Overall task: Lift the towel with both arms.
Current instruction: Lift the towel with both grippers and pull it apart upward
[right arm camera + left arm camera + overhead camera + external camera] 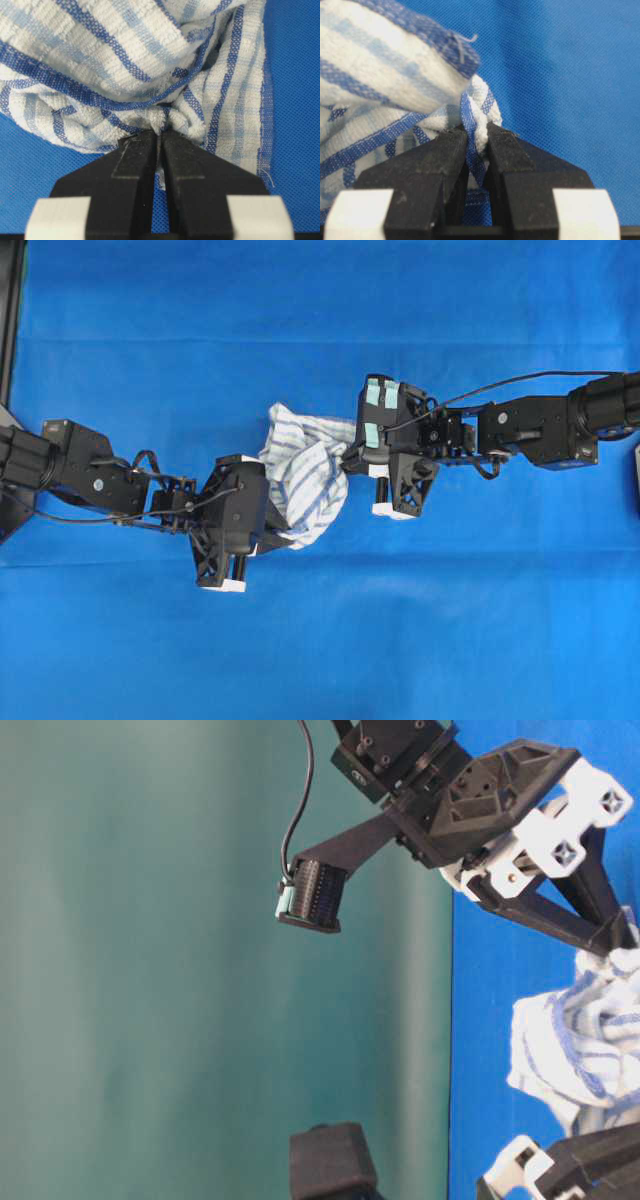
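Note:
The towel [305, 475], white with blue stripes, lies bunched on the blue cloth between my two arms. My left gripper [270, 532] is at its lower left edge. In the left wrist view this gripper [477, 132] is shut on a fold of the towel [380, 75], with cloth pinched between the black fingertips. My right gripper [350, 462] is at the towel's right edge. The right wrist view shows it [161, 132] shut on a gathered hem of the towel [125, 65]. In the table-level view the towel [580, 1040] lies crumpled between the right gripper [618, 942] and the left arm [560, 1165].
A large plain blue cloth [450, 620] covers the whole table. A dark frame edge [10, 310] runs along the far left. A black cable [520, 377] loops above the right arm. A teal wall [200, 970] fills the background at table level.

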Robot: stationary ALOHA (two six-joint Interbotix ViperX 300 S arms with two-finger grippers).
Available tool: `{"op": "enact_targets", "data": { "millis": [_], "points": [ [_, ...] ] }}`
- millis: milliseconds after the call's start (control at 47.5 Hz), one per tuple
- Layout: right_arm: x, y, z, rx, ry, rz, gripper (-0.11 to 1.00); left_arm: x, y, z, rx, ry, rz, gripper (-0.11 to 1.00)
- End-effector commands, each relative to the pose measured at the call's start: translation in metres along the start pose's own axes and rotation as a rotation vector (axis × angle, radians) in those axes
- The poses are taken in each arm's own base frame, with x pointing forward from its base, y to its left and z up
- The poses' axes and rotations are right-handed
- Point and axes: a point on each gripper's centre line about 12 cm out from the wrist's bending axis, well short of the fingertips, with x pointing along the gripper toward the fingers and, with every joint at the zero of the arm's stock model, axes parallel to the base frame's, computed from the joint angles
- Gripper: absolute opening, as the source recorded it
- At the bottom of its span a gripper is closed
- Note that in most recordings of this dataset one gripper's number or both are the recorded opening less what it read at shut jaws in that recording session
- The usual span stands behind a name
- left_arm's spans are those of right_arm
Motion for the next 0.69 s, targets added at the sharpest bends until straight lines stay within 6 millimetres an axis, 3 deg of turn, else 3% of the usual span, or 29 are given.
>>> {"op": "enact_targets", "data": {
  "millis": [0,253,442,674],
  "points": [
    [-0.01,0.0,0.014,0.005,-0.028,-0.001,0.05,-0.005,0.003,0.018,-0.005,-0.051,0.007,0.06],
    [-0.05,0.001,0.044,0.016,-0.075,0.001,0.05,-0.048,0.009,0.071,-0.02,-0.153,0.016,0.06],
    [-0.102,0.003,0.075,0.014,-0.152,0.005,0.05,-0.093,0.014,0.111,-0.03,-0.253,0.027,0.06],
    [-0.179,0.004,0.103,-0.002,-0.247,0.003,0.05,-0.138,0.029,0.145,-0.036,-0.354,0.067,0.06]
  ]
}}
